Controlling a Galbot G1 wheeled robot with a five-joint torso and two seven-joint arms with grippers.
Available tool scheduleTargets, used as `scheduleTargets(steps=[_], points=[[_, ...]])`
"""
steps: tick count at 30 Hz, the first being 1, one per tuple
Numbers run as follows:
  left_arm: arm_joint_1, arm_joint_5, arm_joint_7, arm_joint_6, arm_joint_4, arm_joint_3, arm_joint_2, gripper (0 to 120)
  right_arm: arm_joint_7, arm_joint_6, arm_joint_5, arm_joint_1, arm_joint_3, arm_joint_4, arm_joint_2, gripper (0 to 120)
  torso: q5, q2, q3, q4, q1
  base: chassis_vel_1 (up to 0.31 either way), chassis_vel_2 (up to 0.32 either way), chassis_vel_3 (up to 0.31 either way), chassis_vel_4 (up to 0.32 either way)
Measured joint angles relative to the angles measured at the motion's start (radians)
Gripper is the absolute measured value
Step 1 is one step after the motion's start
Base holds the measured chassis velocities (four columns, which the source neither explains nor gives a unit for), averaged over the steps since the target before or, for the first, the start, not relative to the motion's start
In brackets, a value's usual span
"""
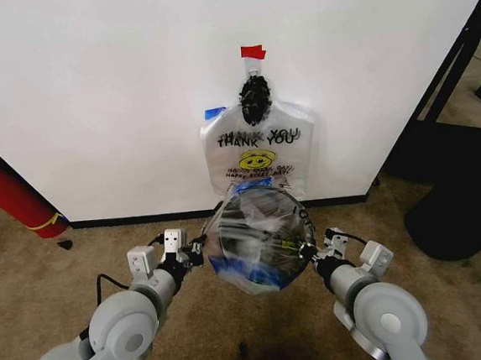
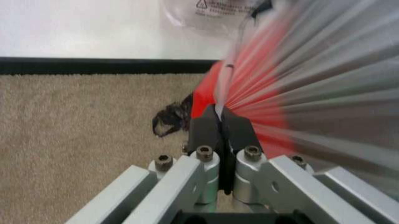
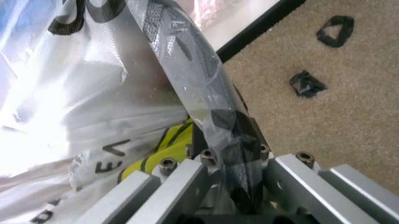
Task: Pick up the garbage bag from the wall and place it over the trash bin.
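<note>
Currently: garbage bag (image 1: 258, 241) stretched over trash bin (image 1: 263, 196) mouth, betw. grippers. L gripper (image 1: 198, 251) clamped on bag's left edge, R gripper (image 1: 312, 255) on right edge.

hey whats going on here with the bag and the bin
The robot is fitting a garbage bag over the trash bin, which stands on the carpet by the wall. The left gripper pinches the plastic at one side of the rim, and the right gripper is shut on the plastic at the opposite side. The bag is stretched across the bin's top between them. Another bag with THANK YOU lettering hangs on the wall behind. A red fire extinguisher leans at the left.
</note>
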Motion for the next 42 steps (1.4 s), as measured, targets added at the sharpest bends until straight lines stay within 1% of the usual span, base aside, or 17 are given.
scheduleTargets(steps=[6, 12, 16, 19, 20, 21, 22, 23, 28, 29, 33, 34, 35, 36, 37, 39, 42], points=[[0.028, 0.087, 0.015, -0.031, 0.035, 0.023, -0.037, 0, 0.006, -0.009, 0.052, -0.003, 0.010, 0.014, -0.007, 0, 0.0000, 0.000, 0.000, 0.0000, 0.000, 0.000, 0.000, 0.000, 0.000], [0.031, 0.095, 0.003, -0.044, 0.034, 0.022, -0.051, 0, 0.015, -0.008, 0.056, 0.006, 0.013, 0.003, -0.008, 0, 0.0000, 0.000, 0.000, 0.0000, 0.000, 0.000, 0.000, 0.000, 0.000], [0.050, 0.102, -0.007, -0.044, 0.009, 0.006, -0.051, 0, 0.023, -0.005, 0.053, 0.011, 0.012, -0.010, -0.007, 0, 0.0000, 0.000, 0.000, 0.0000, 0.000, 0.000, 0.000, 0.000, 0.000], [0.076, 0.127, -0.016, -0.041, -0.030, -0.006, -0.044, 11, 0.031, -0.001, 0.047, 0.018, 0.012, -0.034, -0.007, 0, 0.0002, 0.000, 0.000, 0.0000, 0.000, 0.000, 0.000, 0.000, 0.000], [0.081, 0.136, -0.017, -0.041, -0.037, -0.007, -0.042, 13, 0.032, 0.000, 0.046, 0.020, 0.012, -0.039, -0.006, 0, 0.0001, 0.000, 0.000, 0.0000, 0.000, 0.000, 0.000, 0.000, 0.000], [0.091, 0.150, -0.019, -0.040, -0.051, -0.011, -0.038, 20, 0.034, 0.002, 0.045, 0.023, 0.013, -0.048, -0.005, 0, 0.0000, 0.000, 0.000, 0.0000, 0.000, 0.000, 0.000, 0.000, 0.000], [0.091, 0.150, -0.019, -0.040, -0.051, -0.011, -0.038, 20, 0.034, 0.002, 0.045, 0.023, 0.013, -0.048, -0.005, 0, 0.0000, 0.000, 0.000, 0.0000, 0.000, 0.000, 0.000, 0.000, 0.000], [0.098, 0.158, -0.022, -0.040, -0.064, -0.014, -0.037, 23, 0.035, 0.003, 0.043, 0.026, 0.014, -0.055, -0.005, 0, 0.0001, 0.000, 0.000, 0.0001, 0.000, 0.000, 0.000, 0.000, 0.000], [0.126, 0.175, -0.050, -0.039, -0.125, -0.031, -0.028, 45, 0.026, 0.005, 0.028, 0.029, 0.017, -0.078, -0.012, 0, 0.0001, 0.000, 0.000, 0.0000, 0.000, 0.000, 0.000, 0.000, 0.000], [0.126, 0.175, -0.050, -0.039, -0.125, -0.031, -0.028, 45, 0.026, 0.005, 0.028, 0.029, 0.017, -0.078, -0.012, 0, 0.0001, 0.000, 0.000, 0.0000, 0.000, 0.000, 0.000, 0.000, 0.000], [0.127, 0.174, -0.057, -0.048, -0.148, -0.041, -0.016, 58, -0.007, 0.004, 0.005, 0.025, 0.019, -0.085, -0.033, 0, 0.0001, 0.000, 0.000, 0.0000, 0.000, 0.000, 0.000, 0.000, 0.000], [0.126, 0.172, -0.057, -0.057, -0.153, -0.043, -0.013, 65, -0.054, 0.005, -0.032, 0.020, 0.018, -0.091, -0.052, 0, 0.0001, 0.000, 0.000, 0.0000, 0.000, 0.000, 0.000, 0.000, 0.000], [0.123, 0.168, -0.058, -0.070, -0.158, -0.045, -0.012, 68, -0.100, 0.008, -0.060, 0.016, 0.015, -0.099, -0.079, 0, 0.0001, 0.000, 0.000, 0.0000, 0.000, 0.000, 0.000, 0.000, 0.000], [0.120, 0.163, -0.058, -0.079, -0.163, -0.046, -0.011, 75, -0.120, 0.009, -0.069, 0.016, 0.015, -0.106, -0.102, 0, 0.0002, 0.000, 0.000, 0.0000, 0.000, 0.000, 0.000, 0.000, 0.000], [0.120, 0.163, -0.058, -0.079, -0.163, -0.046, -0.011, 75, -0.120, 0.009, -0.069, 0.016, 0.015, -0.106, -0.102, 0, 0.0002, 0.000, 0.000, 0.0000, 0.000, 0.000, 0.000, 0.000, 0.000], [0.118, 0.158, -0.057, -0.088, -0.168, -0.048, -0.012, 80, -0.144, 0.011, -0.075, 0.015, 0.015, -0.117, -0.132, 0, 0.0003, 0.000, 0.000, 0.0000, 0.000, 0.000, 0.000, 0.000, 0.000], [0.106, 0.136, -0.039, -0.109, -0.177, -0.050, -0.014, 93, -0.210, 0.027, -0.088, 0.014, 0.015, -0.138, -0.212, 0, 0.0002, 0.000, 0.000, 0.0000, 0.000, 0.000, 0.000, 0.000, 0.000]])
